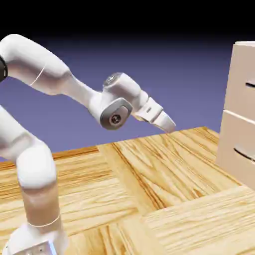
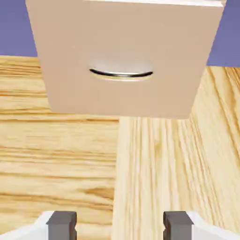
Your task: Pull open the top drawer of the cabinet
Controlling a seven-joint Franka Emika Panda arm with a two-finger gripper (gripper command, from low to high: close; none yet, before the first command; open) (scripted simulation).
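Where the cabinet (image 1: pixel 238 132) stands, parquet tabletop (image 1: pixel 164 174), blue-violet backdrop (image 1: pixel 184 74)

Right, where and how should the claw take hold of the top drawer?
Likely by the middle of its slim, dark bar handle, coming from in front of the cabinet: the bar runs sideways across a flat front that offers nothing else to grip, so fingertips above and below it should suit.
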